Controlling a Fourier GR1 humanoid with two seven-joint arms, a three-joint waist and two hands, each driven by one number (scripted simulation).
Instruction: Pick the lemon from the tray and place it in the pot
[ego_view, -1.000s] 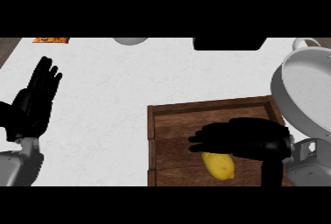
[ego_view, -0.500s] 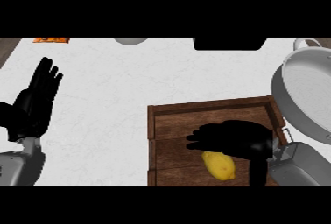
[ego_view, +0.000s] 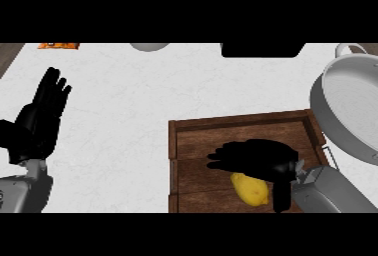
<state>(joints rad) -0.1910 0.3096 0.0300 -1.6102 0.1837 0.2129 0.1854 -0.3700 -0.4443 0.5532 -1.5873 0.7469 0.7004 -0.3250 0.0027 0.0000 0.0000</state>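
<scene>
Nearest to us, our right hand (ego_view: 255, 159) comes in from the bottom edge on a grey forearm. It is black and hangs over the tray (ego_view: 193, 131), its fingers (ego_view: 221, 157) nearly straight and pointing left. They hold nothing. The lemon (ego_view: 251, 190) lies in the tray just under and beside this hand. It is yellow, smooth and egg-shaped. We cannot tell if the hand touches it.

The tray is dark brown wood with low walls and a square shape. It sits on the white, speckled worktop (ego_view: 148, 100).

At the left edge, our left hand (ego_view: 40, 122) rests open with straight fingers pointing up.

To the right of the tray stands the pot (ego_view: 347, 85), round, grey and shiny like metal.

At the far edge lies something small and orange (ego_view: 59, 45). We can read no writing anywhere.
</scene>
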